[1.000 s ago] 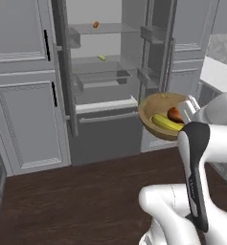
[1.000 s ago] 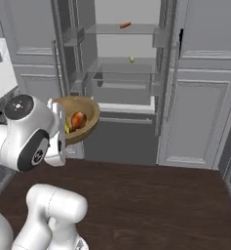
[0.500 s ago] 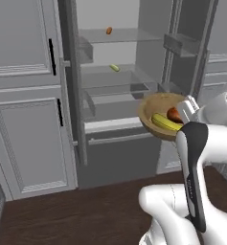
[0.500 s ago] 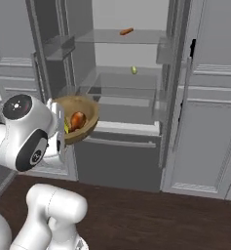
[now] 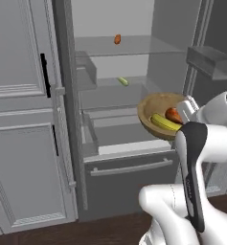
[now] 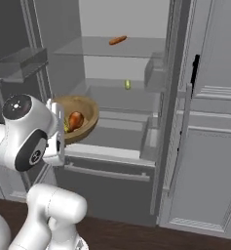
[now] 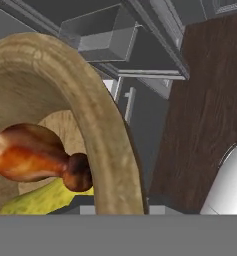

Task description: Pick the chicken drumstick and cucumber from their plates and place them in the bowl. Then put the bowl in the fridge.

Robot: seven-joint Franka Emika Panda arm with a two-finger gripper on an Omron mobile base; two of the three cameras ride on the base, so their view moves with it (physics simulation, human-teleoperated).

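Note:
The tan-brown bowl hangs in the air in front of the open fridge, at about the height of its lower glass shelf. My gripper is shut on the bowl's near rim. Inside the bowl lie the glossy reddish-brown chicken drumstick and the yellowish-green cucumber. The plates are out of view.
Both fridge doors stand open, with door bins on each side. An orange stub lies on the top shelf, a pale green piece one shelf down. The freezer drawer sits below; grey cabinets flank the fridge.
The whole picture has shifted and the fridge looms larger: the base has driven closer to it. The bowl with both foods stays held in the gripper.

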